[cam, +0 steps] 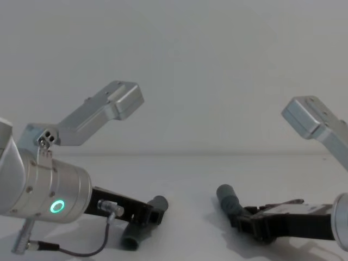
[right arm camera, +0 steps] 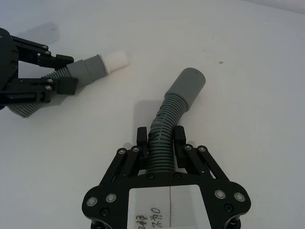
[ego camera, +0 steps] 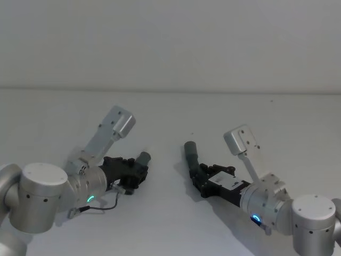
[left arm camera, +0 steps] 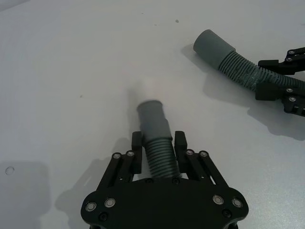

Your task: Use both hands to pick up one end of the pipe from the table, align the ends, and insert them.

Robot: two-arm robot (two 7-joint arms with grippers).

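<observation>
The pipe is in two corrugated dark grey pieces. My left gripper [ego camera: 132, 172] [left arm camera: 158, 149] [cam: 151, 215] is shut on the piece [left arm camera: 157, 143] with the grey cuff [ego camera: 143, 158] and narrower white tip [right arm camera: 116, 59], which points towards the right. My right gripper [ego camera: 201, 178] [right arm camera: 160, 137] [cam: 243, 222] is shut on the other piece [right arm camera: 164, 126], whose wider plain socket cuff [ego camera: 190, 149] [right arm camera: 189, 85] [cam: 225, 194] points up and away. The two ends are apart, with a gap of white table [ego camera: 165, 202] between them. Both pieces stay low over the table.
A thin black cable [ego camera: 104, 207] loops under my left wrist. The table's far edge [ego camera: 170, 92] meets a plain wall behind. Each wrist carries a silver camera bracket [ego camera: 118, 121] sticking up.
</observation>
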